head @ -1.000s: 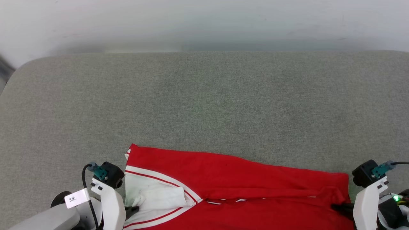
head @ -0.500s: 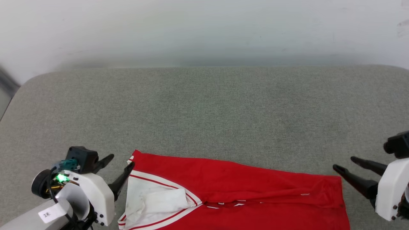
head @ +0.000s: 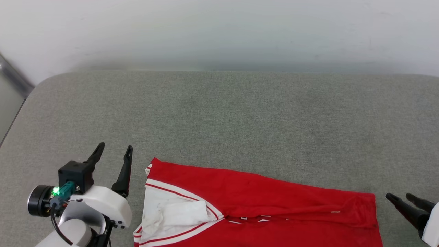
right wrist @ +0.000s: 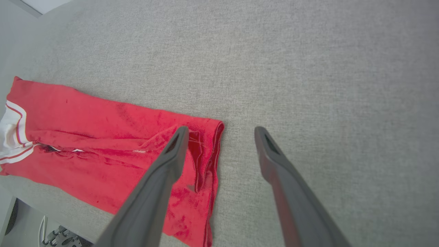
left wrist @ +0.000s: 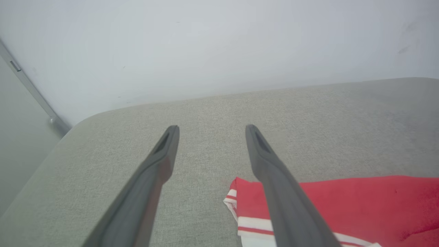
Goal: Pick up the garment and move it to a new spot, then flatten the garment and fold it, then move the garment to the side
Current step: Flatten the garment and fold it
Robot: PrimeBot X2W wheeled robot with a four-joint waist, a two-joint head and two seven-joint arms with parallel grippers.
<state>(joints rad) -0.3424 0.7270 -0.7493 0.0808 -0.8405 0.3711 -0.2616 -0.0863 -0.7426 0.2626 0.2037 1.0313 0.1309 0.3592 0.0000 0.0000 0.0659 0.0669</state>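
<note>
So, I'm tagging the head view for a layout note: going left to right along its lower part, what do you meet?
The left gripper, jaws open → the garment, white sleeve end first → the right gripper, jaws open.

A grey-green woven pad (head: 219, 113) with a rounded far-left corner is the work surface; the garment (head: 274, 202) lies directly on it along the near edge, folded into a long red band, its white red-striped sleeve uppermost at the left end.
</note>
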